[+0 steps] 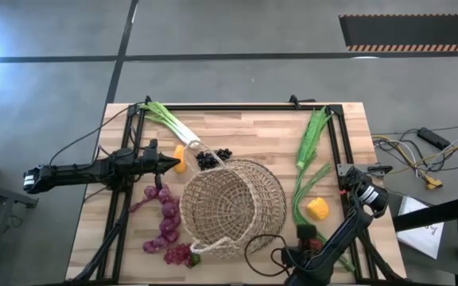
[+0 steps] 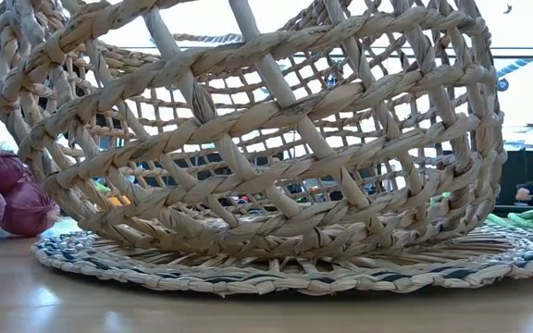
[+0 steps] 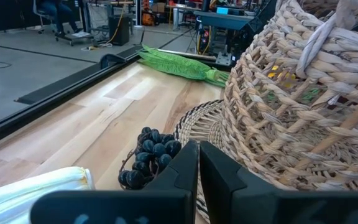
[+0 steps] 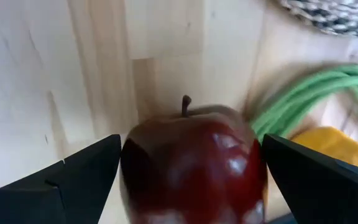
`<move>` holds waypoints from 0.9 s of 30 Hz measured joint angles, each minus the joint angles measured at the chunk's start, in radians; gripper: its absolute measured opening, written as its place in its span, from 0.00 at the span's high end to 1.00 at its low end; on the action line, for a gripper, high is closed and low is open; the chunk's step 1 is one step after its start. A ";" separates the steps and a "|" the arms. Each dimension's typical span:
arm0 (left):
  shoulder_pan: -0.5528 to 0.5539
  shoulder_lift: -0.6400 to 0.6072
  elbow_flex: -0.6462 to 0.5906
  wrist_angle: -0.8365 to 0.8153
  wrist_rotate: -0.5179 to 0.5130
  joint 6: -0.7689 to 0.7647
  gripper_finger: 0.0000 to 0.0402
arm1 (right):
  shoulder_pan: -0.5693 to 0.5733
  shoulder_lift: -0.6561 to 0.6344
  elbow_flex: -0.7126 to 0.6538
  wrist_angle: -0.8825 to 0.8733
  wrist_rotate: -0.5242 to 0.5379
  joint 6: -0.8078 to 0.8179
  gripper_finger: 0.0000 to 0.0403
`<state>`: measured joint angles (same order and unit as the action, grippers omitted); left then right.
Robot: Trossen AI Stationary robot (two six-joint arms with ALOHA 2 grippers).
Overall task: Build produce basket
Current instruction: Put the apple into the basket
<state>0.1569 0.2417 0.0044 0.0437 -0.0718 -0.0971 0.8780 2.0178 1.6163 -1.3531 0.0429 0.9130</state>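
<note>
My job was to fill the basket (image 1: 233,208), and I had hardly begun. The basket sat in the middle of the worktop (image 1: 237,131), and through its open weave I could see nothing lying inside it. All the produce was out on the wood around it. The leek (image 1: 172,125) lay at the far left corner, with an orange piece (image 1: 180,157) and the dark grapes (image 1: 213,157) just beside the basket's far rim. The purple bunches (image 1: 163,216) ran down the left side of the basket, and a pink-red bunch (image 1: 180,254) lay at its near left edge. On the right were the long green leaves (image 1: 312,137), some thin green stalks (image 1: 302,199) and a yellow-orange piece (image 1: 317,209). My right end effector (image 4: 188,171) was down at the near right part of the worktop, with its fingers spread wide on both sides of the red apple (image 4: 194,165). The fingers were not squeezing it, so I think the apple was the first thing I was going for. My left end effector (image 3: 199,163) waited on the left of the basket, close to the grapes, with its fingers pressed together and holding nothing. So every piece was left to do, apple first, then the rest one by one.
</note>
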 joint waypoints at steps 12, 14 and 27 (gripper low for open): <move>0.000 0.000 0.000 0.000 0.000 0.000 1.00 | -0.002 0.000 -0.007 -0.002 -0.058 -0.092 0.05; 0.000 0.000 0.000 0.000 0.000 0.000 1.00 | -0.002 0.000 -0.007 -0.010 -0.088 -0.076 0.05; 0.000 0.000 0.000 0.000 0.000 0.000 1.00 | -0.010 -0.059 -0.007 -0.039 -0.217 0.053 0.05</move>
<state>0.1568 0.2417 0.0044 0.0435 -0.0716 -0.0968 0.8678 1.9591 1.6096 -1.3917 -0.1743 0.9659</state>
